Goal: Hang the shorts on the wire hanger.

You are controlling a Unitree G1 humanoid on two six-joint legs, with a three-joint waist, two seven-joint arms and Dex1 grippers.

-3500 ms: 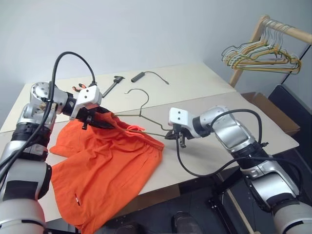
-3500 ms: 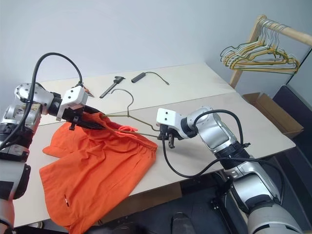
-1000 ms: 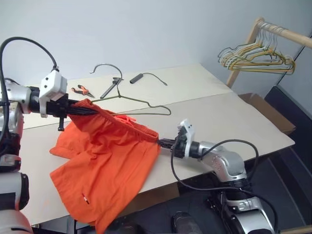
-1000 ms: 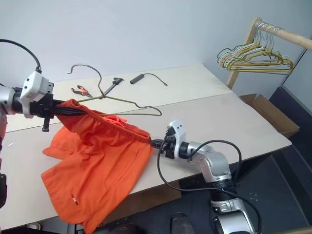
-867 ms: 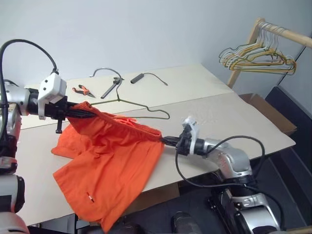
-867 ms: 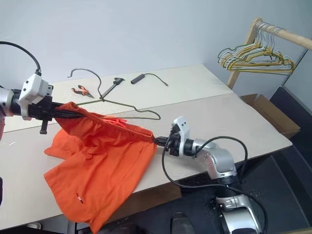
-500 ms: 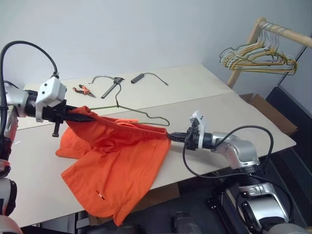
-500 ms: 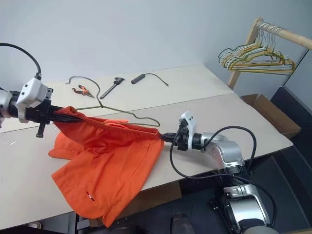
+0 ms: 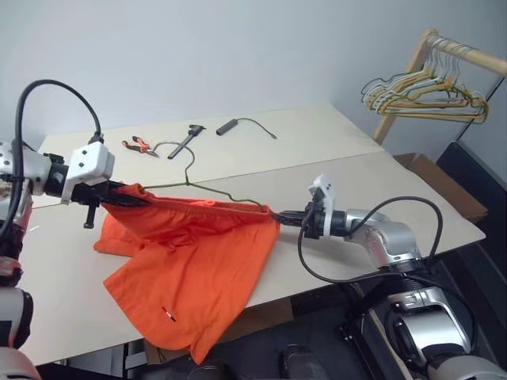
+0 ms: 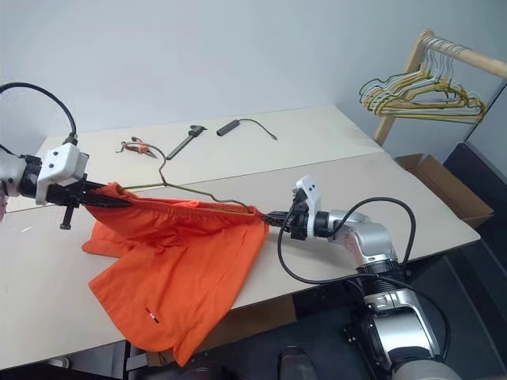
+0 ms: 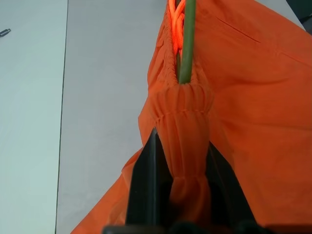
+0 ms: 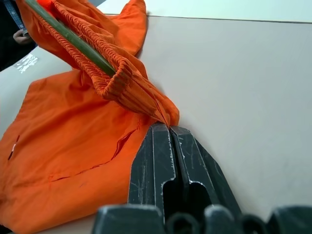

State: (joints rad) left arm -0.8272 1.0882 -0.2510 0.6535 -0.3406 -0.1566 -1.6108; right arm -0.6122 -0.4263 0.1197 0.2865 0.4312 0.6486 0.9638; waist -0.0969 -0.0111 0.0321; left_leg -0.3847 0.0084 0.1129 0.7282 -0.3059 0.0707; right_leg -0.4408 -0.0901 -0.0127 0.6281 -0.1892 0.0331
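The orange shorts (image 9: pixel 190 253) hang stretched by their gathered waistband between my two grippers, above the table (image 9: pixel 356 170); the legs drape down onto it and over its front edge. The thin olive wire hanger (image 9: pixel 223 193) runs inside the waistband, its hook lying toward the tools behind. My left gripper (image 9: pixel 125 195) is shut on the waistband's left end, and the fabric is bunched between its fingers (image 11: pixel 146 170) with the hanger wire (image 11: pixel 186 44) emerging just beyond. My right gripper (image 9: pixel 279 214) is shut on the waistband's right end (image 12: pixel 146 105), low over the table.
Red-handled pliers (image 9: pixel 136 146), a black tool (image 9: pixel 185 139) and a black cable with a cylindrical end (image 9: pixel 228 125) lie at the back of the table. A wooden rack with a bunch of wire hangers (image 9: pixel 424 87) stands at the right, above a cardboard box (image 9: pixel 434 172).
My left gripper has moved left with its end of the waistband, and the right one has turned, pulling the waistband taut. The hanger has tipped down, its hook now low by the tools.
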